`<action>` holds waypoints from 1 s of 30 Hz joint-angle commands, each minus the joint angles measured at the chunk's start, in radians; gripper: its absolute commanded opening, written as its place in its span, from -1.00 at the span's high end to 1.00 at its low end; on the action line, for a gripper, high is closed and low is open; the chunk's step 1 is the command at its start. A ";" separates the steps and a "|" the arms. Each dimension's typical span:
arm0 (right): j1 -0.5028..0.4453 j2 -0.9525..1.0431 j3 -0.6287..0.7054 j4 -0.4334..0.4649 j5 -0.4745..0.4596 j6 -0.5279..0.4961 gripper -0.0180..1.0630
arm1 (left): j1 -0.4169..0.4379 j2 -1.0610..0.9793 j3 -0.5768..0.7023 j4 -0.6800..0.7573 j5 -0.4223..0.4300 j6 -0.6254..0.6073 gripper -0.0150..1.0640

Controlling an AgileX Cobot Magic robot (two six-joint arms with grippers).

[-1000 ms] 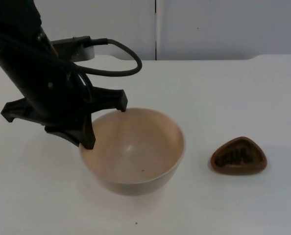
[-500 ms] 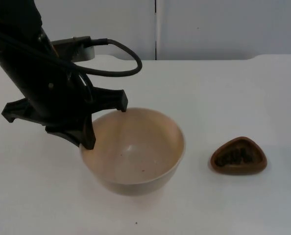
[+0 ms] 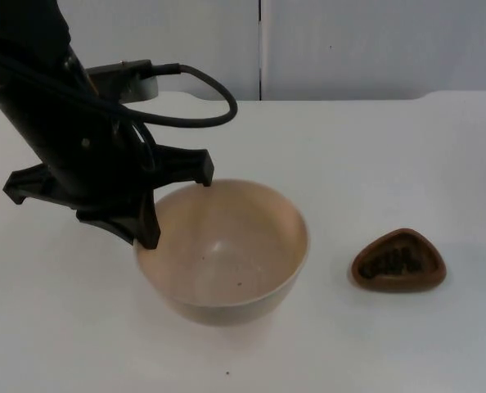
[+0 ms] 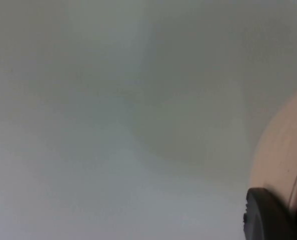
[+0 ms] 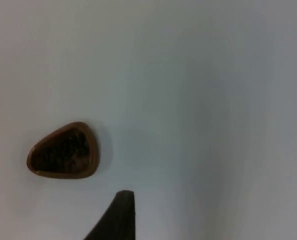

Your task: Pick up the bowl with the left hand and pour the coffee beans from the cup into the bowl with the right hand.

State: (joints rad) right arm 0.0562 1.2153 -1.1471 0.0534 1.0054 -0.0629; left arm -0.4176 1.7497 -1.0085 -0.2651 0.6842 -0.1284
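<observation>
Left hand [image 3: 173,209] grips the bowl [image 3: 227,254] rim, likely rigid and light; right hand's state unclear, above the brown cup [image 5: 63,151], best pinched at its rim.

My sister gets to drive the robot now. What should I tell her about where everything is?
Left gripper: at the near-left rim of the cream bowl, one black fingertip against the bowl wall; a grip cannot be confirmed.
Right gripper: hovers above the table, its fingertip short of the brown cup, holding nothing.
The bowl sits left of the cup, apart from it.
Done: left arm has reached the bowl.
Left: lift the bowl, grasp the cup, pour the coffee beans in.
</observation>
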 commanded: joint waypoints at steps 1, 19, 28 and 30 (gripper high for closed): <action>0.030 0.031 -0.009 0.001 0.006 -0.009 -0.98 | -0.007 -0.004 0.003 -0.008 -0.010 -0.008 0.97; 0.305 0.401 -0.113 -0.077 -0.007 -0.009 -0.98 | -0.002 -0.004 0.003 -0.010 -0.018 -0.008 0.97; 0.305 0.532 -0.211 -0.104 0.022 -0.029 -0.98 | -0.002 -0.004 0.003 -0.010 -0.020 -0.008 0.97; 0.305 0.546 -0.215 -0.108 0.022 -0.031 -0.98 | -0.002 -0.004 0.003 -0.010 -0.020 -0.008 0.97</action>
State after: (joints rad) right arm 0.3582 1.7529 -1.3502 -0.0461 1.0195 -0.0820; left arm -0.4176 1.7497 -1.0085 -0.2651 0.6724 -0.1303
